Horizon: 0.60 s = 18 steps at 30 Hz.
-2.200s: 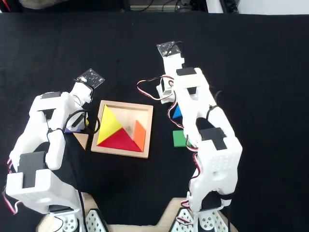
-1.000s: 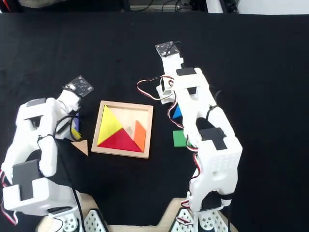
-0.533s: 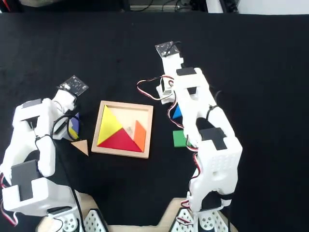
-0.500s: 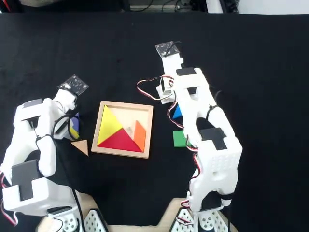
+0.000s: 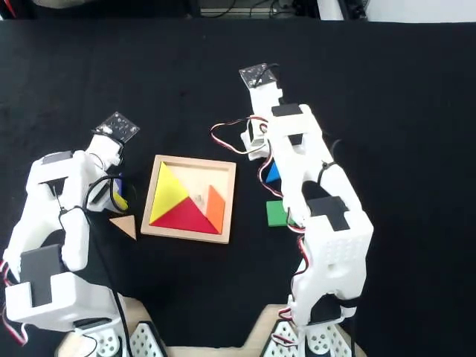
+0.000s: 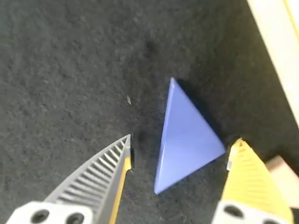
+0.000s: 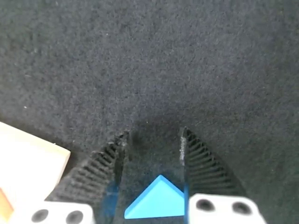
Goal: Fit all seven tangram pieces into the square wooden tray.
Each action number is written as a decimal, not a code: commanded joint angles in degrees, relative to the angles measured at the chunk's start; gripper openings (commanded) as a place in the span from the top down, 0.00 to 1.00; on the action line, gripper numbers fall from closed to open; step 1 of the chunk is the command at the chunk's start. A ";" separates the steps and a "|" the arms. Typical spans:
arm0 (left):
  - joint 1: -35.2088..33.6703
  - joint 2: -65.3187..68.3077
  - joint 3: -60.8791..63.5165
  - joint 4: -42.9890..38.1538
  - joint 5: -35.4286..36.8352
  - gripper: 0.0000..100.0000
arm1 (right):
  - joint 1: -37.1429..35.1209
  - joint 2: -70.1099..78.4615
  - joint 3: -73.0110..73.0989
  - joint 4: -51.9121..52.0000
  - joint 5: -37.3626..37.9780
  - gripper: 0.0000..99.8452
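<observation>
Left tool (image 6: 183, 141): jaws set wide, one finger on each side of the violet triangle (image 6: 187, 140), not closed on it. This triangle lies flat on the tabletop (image 5: 401, 111) at 9 o'clock from the wooden tray (image 5: 193, 161).

Right tool (image 7: 153, 135): jaws at a moderate gap, with the blue triangle (image 7: 156, 200) between the fingers, at 3 o'clock from the tray.

Tray contents: yellow triangle (image 5: 167, 190), red triangle (image 5: 186, 217) and orange piece (image 5: 214, 207).

The green square (image 5: 276, 213) lies at 6 o'clock from the blue triangle. The wood-coloured triangle (image 5: 125, 224) lies at 8 o'clock from the tray.
</observation>
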 commanded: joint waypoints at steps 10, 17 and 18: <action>0.92 5.63 -7.43 3.34 2.46 0.68 | -0.44 -0.57 -2.59 -0.53 0.70 0.83; 0.92 11.08 -14.81 10.11 4.84 0.68 | -0.44 -0.57 -2.59 -0.53 0.70 0.83; 0.92 12.04 -16.13 10.81 5.63 0.68 | -0.44 -0.57 -2.59 -0.53 0.70 0.83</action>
